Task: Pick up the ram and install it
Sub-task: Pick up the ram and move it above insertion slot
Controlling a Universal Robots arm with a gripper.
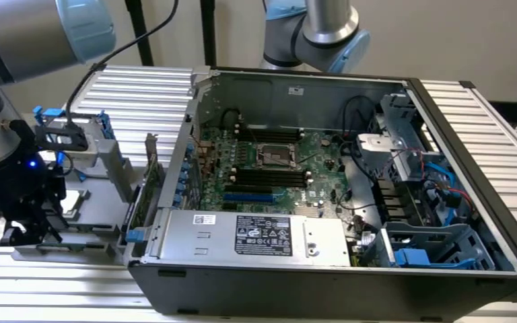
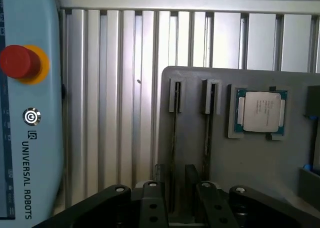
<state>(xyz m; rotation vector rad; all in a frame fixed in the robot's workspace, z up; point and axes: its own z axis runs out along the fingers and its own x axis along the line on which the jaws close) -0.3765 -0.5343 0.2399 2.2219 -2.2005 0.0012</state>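
Two ram sticks stand on edge in the slots of a grey holder tray [image 2: 250,163]; one ram stick [image 2: 176,138] shows as a thin green edge, the other [image 2: 207,138] runs parallel beside it. My gripper [image 2: 180,204] hangs above the near ends of these sticks, open, with nothing between its black fingers [image 2: 151,203]. In the exterior view the gripper [image 1: 25,225] sits over the tray [image 1: 92,202] at the left of the open computer case [image 1: 330,282]. The motherboard's black memory slots [image 1: 268,178] lie bare inside the case.
A processor chip [image 2: 260,112] rests in a pocket of the tray. A teach pendant with a red stop button [image 2: 19,62] lies beside it. An upright card with a metal bracket [image 1: 151,178] stands between tray and case. A second arm's base [image 1: 317,33] rises behind the case.
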